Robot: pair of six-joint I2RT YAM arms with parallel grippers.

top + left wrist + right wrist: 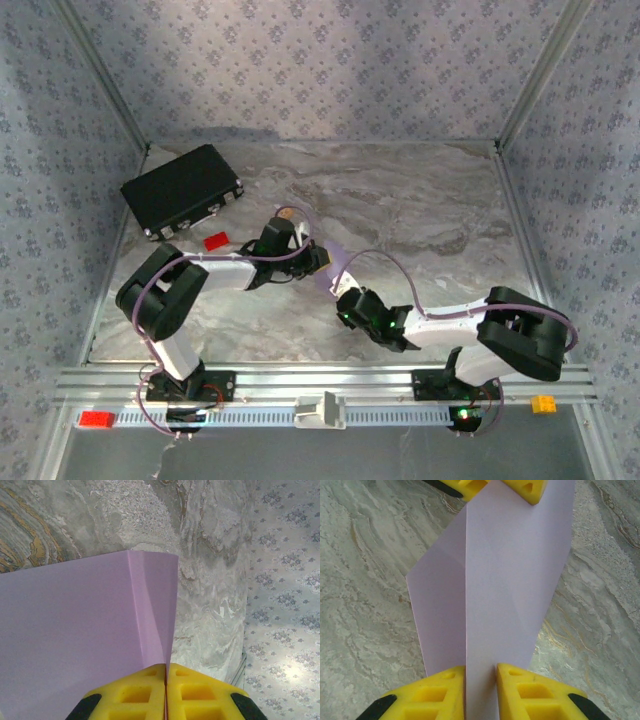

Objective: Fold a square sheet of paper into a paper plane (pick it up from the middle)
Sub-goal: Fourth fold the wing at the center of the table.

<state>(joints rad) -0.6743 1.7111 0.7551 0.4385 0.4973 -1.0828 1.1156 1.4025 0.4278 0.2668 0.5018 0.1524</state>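
Inside left fingers (pixel 125 696) and right fingers (pixel 530 695): pinched folded paper (pixel 510 580)

A black case (pixel 182 190) lies askew on the marble table (pixel 430 200). Just in front of the case's near edge sits a small red block (pixel 215 241). A tan block (pixel 285 212) (partly hidden) lies farther to the case's right.

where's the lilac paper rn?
Top view: the lilac paper is mid-table, right of the small red block. The left gripper is shut on one end; the other end sits between the fingers of the right gripper.
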